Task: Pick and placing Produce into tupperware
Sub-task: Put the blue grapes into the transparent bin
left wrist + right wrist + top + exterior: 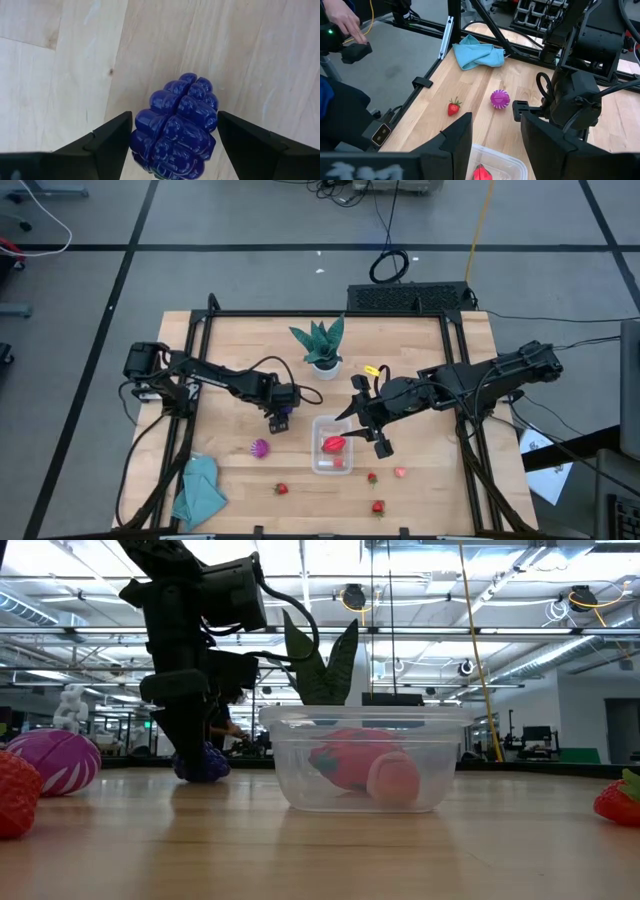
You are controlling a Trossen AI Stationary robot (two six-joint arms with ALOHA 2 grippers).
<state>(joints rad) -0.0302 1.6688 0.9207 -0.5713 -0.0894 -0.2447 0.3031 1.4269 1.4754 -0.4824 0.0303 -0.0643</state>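
The tupperware (330, 445) (365, 760) is a clear, rounded box holding a red fruit (345, 760) and a pale pink one (392, 780). My left gripper (280, 418) (175, 135) is down at the table, left of the tupperware, shut on the dark purple fruit (177, 130) (205, 762). My right gripper (368, 432) (496, 145) hovers open above the tupperware's right edge (495, 162). A magenta fruit (261, 448) and small red strawberries (282, 489) (372, 477) (378, 507) lie on the table toward its near edge. My left gripper pinches the dark purple fruit's two opposite sides (137, 132) between its fingers (112, 142). The fingers come from above, pointing down. In the low view the fruit's underside (205, 776) sits on the table.
A potted plant (322, 345) stands behind the tupperware. A teal cloth (198, 490) lies at the near left corner. Another reddish piece (400, 472) lies right of the tupperware. A person's hand (340, 20) shows beyond the table's edge in the right wrist view.
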